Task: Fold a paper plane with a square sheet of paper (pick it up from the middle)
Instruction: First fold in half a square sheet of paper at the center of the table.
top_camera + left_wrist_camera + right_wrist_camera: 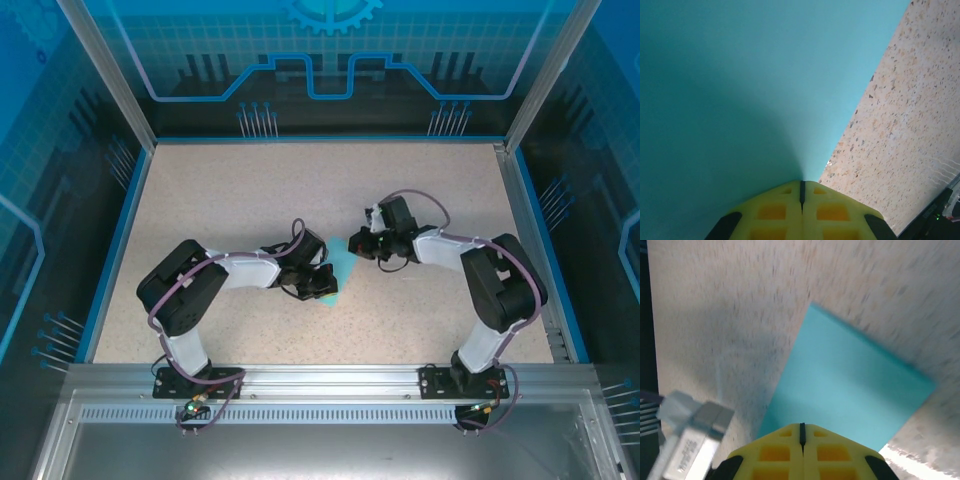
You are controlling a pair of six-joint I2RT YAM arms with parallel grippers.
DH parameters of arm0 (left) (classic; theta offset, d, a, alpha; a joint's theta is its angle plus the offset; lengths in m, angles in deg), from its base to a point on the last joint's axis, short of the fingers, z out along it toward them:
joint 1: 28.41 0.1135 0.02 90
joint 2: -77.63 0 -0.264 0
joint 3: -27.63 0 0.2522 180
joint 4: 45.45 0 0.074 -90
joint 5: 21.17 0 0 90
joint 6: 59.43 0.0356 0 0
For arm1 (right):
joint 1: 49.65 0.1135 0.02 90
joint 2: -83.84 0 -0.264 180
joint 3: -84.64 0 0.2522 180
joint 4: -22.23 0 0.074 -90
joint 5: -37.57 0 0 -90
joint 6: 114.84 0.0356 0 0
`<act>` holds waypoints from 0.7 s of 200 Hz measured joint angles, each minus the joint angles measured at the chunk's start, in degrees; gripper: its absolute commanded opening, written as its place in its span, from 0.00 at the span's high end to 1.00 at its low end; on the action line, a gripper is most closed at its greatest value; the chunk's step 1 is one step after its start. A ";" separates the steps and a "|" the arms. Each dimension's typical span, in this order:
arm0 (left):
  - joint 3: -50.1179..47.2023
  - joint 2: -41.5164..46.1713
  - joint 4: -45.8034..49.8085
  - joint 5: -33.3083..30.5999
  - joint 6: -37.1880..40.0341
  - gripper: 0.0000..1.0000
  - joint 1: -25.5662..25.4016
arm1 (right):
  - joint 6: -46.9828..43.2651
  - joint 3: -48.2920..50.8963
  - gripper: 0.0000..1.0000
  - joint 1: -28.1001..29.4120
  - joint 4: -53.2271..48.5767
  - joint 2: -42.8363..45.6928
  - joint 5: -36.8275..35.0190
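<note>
A: status? start big

B: worktop (220,200) carries just the job. left arm (190,285) and right arm (495,275) both reach inward, wrists near each other about midway between the side edges

A: paper?

B: square sheet of paper (338,270) sits between the two wrists, a little nearer the near edge than the far one. looks lifted, not flat: curved surface in the left wrist view, shadow under it in the right wrist view

A: tools?

B: left tool (801,190) closed, sheet runs straight into the seam, so pinched. right tool (801,431) closed too, sheet edge goes in under the tips, reads as a pinch but that view is blurred

A: step?

B: my read: early fold. no dart outline, no nose, can't confirm a centre crease

A: next?

B: bring one edge over onto the other, corners matched, lay it down, press the crease. keep both pinches light, thin paper tears or slips
</note>
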 measured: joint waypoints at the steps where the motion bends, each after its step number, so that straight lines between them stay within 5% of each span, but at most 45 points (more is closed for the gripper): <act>1: 0.00 0.00 0.00 0.00 0.02 1.00 0.00 | 0.09 0.07 1.00 0.09 0.00 -0.07 0.07; 140: 3.34 2.12 -0.17 3.50 5.22 0.93 1.55 | -1.31 -2.82 1.00 1.51 -4.61 -7.56 1.46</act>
